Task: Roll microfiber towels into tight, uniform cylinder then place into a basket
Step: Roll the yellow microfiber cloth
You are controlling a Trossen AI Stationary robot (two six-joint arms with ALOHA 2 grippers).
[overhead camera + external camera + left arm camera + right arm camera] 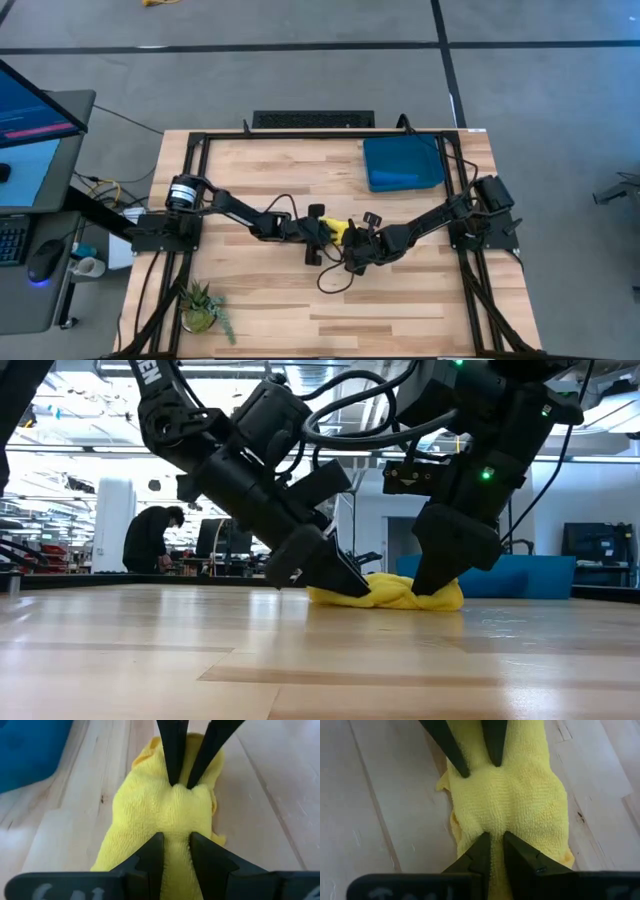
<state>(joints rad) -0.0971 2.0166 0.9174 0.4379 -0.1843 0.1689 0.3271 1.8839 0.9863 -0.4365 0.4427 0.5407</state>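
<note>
**Currently: Both Hands Pinching the Yellow Towel**

Left to right on the surface [250, 300]: the left hand [322, 232] is clamped on one end of the yellow towel [340, 231], which lies bunched mid-surface. The right hand [356, 246] is clamped on the opposite end. The basket [402, 163] sits well apart at the far right corner, with blue cloth inside.

Handling: the towel looks light, soft and limp; pinched folds will likely slip or unroll. Grip through the full roll thickness, near each end.

Markings: no legible writing or labels.
</note>
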